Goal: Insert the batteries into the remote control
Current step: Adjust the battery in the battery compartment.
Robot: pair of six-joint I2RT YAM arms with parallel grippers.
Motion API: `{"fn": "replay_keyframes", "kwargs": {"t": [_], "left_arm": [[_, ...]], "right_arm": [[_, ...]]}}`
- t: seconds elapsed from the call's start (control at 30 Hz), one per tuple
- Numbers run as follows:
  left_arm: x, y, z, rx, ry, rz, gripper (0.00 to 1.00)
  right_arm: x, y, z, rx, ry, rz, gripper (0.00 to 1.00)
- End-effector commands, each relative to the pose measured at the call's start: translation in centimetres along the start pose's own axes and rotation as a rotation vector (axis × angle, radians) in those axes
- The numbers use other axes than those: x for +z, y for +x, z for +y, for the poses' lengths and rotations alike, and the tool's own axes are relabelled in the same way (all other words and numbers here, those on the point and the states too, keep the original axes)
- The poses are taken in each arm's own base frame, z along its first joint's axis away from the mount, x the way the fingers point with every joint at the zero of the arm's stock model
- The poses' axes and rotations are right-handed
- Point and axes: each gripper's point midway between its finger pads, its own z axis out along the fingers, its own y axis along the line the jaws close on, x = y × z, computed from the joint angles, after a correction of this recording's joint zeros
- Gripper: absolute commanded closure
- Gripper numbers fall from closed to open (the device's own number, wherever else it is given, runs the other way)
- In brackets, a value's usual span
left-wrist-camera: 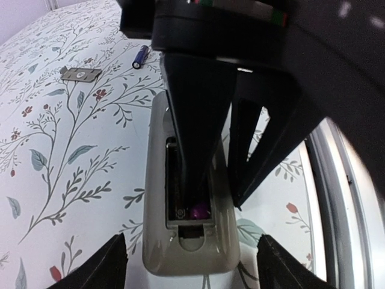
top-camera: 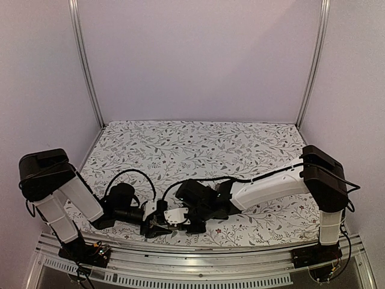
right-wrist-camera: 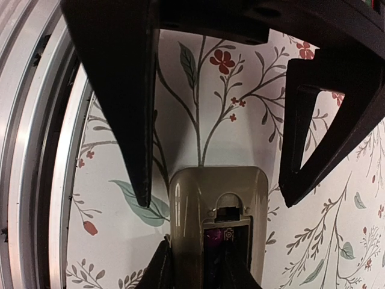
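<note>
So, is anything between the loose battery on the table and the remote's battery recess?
Yes. One finger of the right end effector is down in the recess of the remote control, over the seated battery. The loose battery lies on the cloth past the remote's far end; nothing lies between them there.

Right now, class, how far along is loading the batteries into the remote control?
Done: cover off, recess open. In hand: right gripper meets first battery in the remote control; left gripper open around it. Left: second battery lying on the table.
</note>
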Motion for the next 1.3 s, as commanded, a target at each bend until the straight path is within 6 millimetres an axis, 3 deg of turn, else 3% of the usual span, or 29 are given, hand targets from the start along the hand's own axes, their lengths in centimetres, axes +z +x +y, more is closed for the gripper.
{"fn": "replay_keyframes", "kwargs": {"t": [0.0, 0.2, 0.33, 0.57, 0.77, 1.07, 1.27], "left_arm": [[-0.3, -1.3, -1.0, 0.084, 0.028, -0.070, 0.26], [-1.9, -3.3, -1.0, 0.130, -0.029, -0.171, 0.27], [-2.6, -3.7, -2.9, 0.127, 0.063, -0.204, 0.27], [-0.7, -2.2, -1.3, 0.038, 0.046, -0.112, 0.28], [-0.4, -1.6, -0.8, 0.020, 0.021, -0.082, 0.27], [0.0, -1.1, -0.9, 0.014, 0.038, -0.060, 0.26], [-0.1, -1.1, -1.1, 0.019, 0.042, -0.062, 0.26]], "right_arm": [[2.2, 4.9, 4.1, 0.075, -0.117, 0.123, 1.00], [2.1, 4.8, 3.5, 0.156, -0.104, 0.090, 1.00], [2.1, 5.1, 2.7, 0.178, -0.077, 0.091, 1.00], [2.3, 4.9, 2.3, 0.191, -0.068, 0.085, 1.00], [1.8, 4.1, 1.7, 0.187, -0.048, 0.070, 0.76], [0.0, 0.3, -0.4, 0.167, -0.008, -0.015, 0.66], [-1.0, -1.5, -0.6, 0.157, -0.021, -0.070, 0.61]]}}
